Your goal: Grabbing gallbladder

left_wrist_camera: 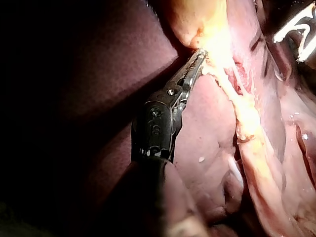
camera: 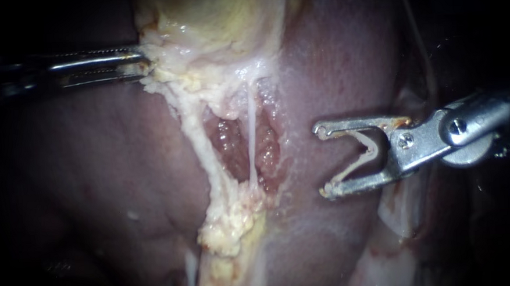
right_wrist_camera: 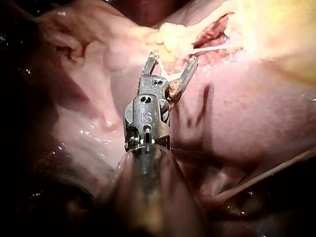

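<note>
1. Gallbladder: pale yellow, lying on the liver and running off toward the liver's upper edge in the endoscope view. A ragged, pale fatty fringe trails from it down the middle of the liver.
2. Left instrument: jaws closed on the gallbladder's fringed margin, pinching the pale tissue at the tips. The left wrist view agrees, with the toothed jaws lying together and their tips in the yellow tissue.
3. Opened pocket of red, raw tissue below the gallbladder. One thin whitish tube crosses it lengthwise.
4. Right instrument: jaws spread wide, gripping nothing, over bare liver just beside the pocket and apart from the tube.
</note>
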Robot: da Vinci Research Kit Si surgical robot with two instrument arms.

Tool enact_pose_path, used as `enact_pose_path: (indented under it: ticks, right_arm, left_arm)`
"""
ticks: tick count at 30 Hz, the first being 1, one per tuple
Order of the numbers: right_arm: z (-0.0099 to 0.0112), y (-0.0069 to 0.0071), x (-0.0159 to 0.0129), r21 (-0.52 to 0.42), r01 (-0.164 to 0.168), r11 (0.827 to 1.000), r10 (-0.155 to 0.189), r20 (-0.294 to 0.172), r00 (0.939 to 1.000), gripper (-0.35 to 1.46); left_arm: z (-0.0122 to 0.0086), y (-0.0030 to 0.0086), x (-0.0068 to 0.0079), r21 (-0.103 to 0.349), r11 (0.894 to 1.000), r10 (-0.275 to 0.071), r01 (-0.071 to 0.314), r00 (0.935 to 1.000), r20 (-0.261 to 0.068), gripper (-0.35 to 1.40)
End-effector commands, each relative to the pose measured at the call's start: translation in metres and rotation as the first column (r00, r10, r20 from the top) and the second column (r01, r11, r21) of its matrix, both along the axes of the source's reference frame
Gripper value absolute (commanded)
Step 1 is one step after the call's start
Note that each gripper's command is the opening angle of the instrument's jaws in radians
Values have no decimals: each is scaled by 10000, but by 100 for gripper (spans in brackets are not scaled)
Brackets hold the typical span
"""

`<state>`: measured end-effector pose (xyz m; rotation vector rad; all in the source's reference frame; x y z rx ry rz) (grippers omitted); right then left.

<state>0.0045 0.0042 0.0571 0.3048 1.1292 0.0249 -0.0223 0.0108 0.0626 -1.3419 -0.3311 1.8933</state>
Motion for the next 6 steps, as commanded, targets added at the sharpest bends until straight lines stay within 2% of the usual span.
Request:
enact_pose_path:
  ticks: [1,6]
  right_arm:
    - [0,0,0,1,1,10000,-1,-2,10000,50]
    - [0,0,0,1,1,10000,-1,-2,10000,50]
  left_arm:
    - [2,-1,-2,-19,10000,-6,6,10000,-5,-35]
    - [2,-1,-2,-20,10000,-9,9,10000,-7,-35]
